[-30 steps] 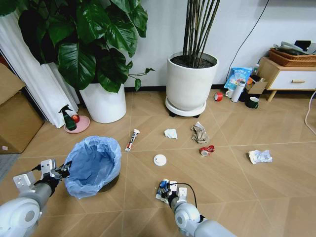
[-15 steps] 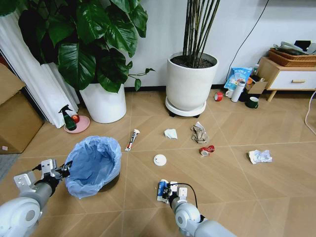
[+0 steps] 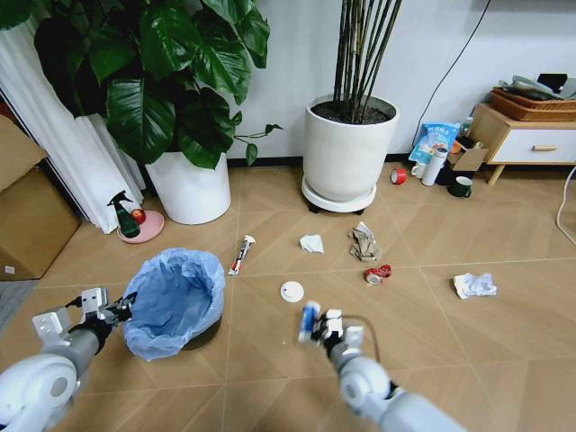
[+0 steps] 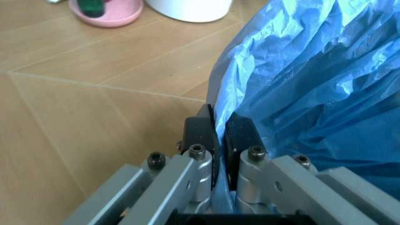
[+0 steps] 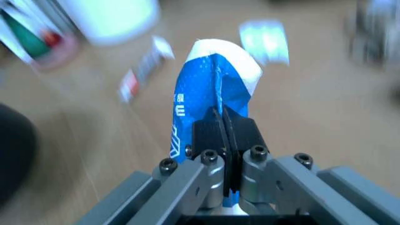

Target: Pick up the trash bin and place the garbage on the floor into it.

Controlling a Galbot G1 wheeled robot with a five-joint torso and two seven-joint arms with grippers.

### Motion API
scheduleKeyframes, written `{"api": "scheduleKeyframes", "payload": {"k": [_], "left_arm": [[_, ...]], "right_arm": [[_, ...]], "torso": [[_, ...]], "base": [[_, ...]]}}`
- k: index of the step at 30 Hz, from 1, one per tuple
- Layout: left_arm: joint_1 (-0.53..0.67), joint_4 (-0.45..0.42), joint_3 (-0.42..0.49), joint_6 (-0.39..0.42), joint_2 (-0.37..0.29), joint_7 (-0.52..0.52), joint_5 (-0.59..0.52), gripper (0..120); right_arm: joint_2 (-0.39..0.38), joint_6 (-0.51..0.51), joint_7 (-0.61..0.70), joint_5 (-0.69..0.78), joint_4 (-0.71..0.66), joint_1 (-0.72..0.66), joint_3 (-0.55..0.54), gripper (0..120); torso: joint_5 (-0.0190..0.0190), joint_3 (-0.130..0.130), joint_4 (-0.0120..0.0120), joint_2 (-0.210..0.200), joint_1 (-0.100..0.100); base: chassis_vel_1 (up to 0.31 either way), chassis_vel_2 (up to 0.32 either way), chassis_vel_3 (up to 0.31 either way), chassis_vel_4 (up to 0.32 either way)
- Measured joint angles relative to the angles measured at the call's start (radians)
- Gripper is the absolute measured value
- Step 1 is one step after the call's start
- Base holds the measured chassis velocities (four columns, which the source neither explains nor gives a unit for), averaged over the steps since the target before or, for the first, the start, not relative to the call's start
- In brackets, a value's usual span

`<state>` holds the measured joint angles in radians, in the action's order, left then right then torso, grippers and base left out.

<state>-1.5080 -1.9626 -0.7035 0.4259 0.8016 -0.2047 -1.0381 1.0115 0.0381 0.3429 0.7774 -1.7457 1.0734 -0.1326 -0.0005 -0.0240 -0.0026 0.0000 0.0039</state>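
The left gripper [image 3: 124,306] is clamped on the rim of the trash bin [image 3: 175,301]: in the left wrist view its two black fingers [image 4: 201,133] stand nearly closed, with only the folded edge of the light-blue bag liner [image 4: 300,84] pinched between them. One finger lies outside the rim and the other inside. Bare floor [image 3: 468,342] lies on the outer side of the fingers; a pink dish [image 4: 105,10] and a white plant pot [image 4: 190,5] sit well beyond the fingertips.

The right gripper [image 3: 315,324] is raised above the floor, to the right of the bin and apart from it. Its fingers [image 5: 240,133] are pressed together on the middle of a blue-white wrapper [image 5: 209,93], which stands up beyond the fingertips. Open tile separates the wrapper from the bin's near rim.

Remaining garbage lies on the floor ahead of the right fingertips:
- white disc [image 3: 292,291], nearest, between bin and gripper;
- small tube [image 3: 240,254], near the bin's far rim;
- crumpled white tissue [image 3: 311,243];
- crumpled brown paper [image 3: 364,242];
- crushed red can [image 3: 377,273], just beside the paper;
- second white tissue [image 3: 473,285], well apart to the right.

A tall white planter [image 3: 349,151] stands beyond the brown paper. A cardboard box [image 3: 27,216] borders the floor at the far left.
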Motion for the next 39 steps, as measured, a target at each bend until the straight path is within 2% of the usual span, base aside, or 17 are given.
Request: {"api": "scheduleKeyframes", "payload": {"k": [4,7,10,18,21,24,26,29,31,35,39], "left_arm": [[0.039,0.023,0.060,-0.008,-0.026,0.008,-0.021,0],[0.050,0.029,0.084,-0.012,-0.034,0.017,-0.033,0],[0.066,0.034,0.132,-0.018,-0.058,0.034,-0.049,0],[0.087,0.043,0.173,-0.028,-0.080,0.056,-0.046,0],[0.095,0.044,0.185,-0.033,-0.083,0.067,-0.045,0],[0.099,0.045,0.191,-0.042,-0.084,0.088,-0.037,0],[0.098,0.045,0.187,-0.043,-0.084,0.091,-0.037,0],[0.097,0.045,0.183,-0.043,-0.085,0.092,-0.037,0],[0.096,0.044,0.173,-0.043,-0.089,0.093,-0.040,0],[0.087,0.041,0.157,-0.043,-0.096,0.093,-0.045,0],[0.078,0.037,0.144,-0.043,-0.099,0.093,-0.047,0]], "right_arm": [[-0.036,-0.101,-0.111,-0.051,-0.085,-0.019,0.051,0],[-0.044,-0.141,-0.158,-0.055,-0.096,-0.042,0.052,0],[-0.053,-0.197,-0.245,-0.026,-0.102,-0.116,0.006,0],[-0.039,-0.233,-0.312,0.006,-0.096,-0.206,-0.079,0],[-0.025,-0.246,-0.332,0.015,-0.087,-0.250,-0.119,0],[0.027,-0.271,-0.371,0.050,-0.050,-0.370,-0.234,0],[0.052,-0.275,-0.379,0.059,-0.029,-0.401,-0.276,0],[0.073,-0.276,-0.381,0.063,-0.012,-0.414,-0.303,0],[0.124,-0.277,-0.375,0.068,0.023,-0.428,-0.349,0],[0.166,-0.274,-0.356,0.067,0.063,-0.427,-0.392,0],[0.164,-0.260,-0.334,0.065,0.069,-0.420,-0.407,13]], "torso": [[-0.0001,0.000,0.0002,0.000,0.000],[-0.0003,0.000,0.0003,0.000,0.000],[-0.0002,0.000,0.0003,0.000,0.000],[-0.0002,0.000,0.0004,0.000,0.000],[-0.0003,0.000,0.0002,0.000,0.000],[-0.0004,0.000,0.0005,0.000,0.000],[-0.0005,0.000,0.0005,0.000,0.000],[-0.0005,0.000,0.0006,0.000,0.000],[-0.0005,0.000,0.0004,0.000,0.000],[-0.0005,0.000,0.0005,0.000,0.000],[-0.0004,0.000,0.0002,0.000,0.000]], "base": [[0.000,0.000,0.000,0.000],[0.000,0.000,0.000,0.000],[0.000,0.000,0.000,0.000],[0.000,0.000,0.000,0.000],[0.000,0.000,0.000,0.000],[0.000,0.000,0.000,0.000],[0.000,0.000,0.000,0.000],[0.000,0.000,0.000,0.000],[0.000,0.000,0.000,0.000],[0.000,0.000,0.000,0.000],[0.000,0.000,0.000,0.000]]}}
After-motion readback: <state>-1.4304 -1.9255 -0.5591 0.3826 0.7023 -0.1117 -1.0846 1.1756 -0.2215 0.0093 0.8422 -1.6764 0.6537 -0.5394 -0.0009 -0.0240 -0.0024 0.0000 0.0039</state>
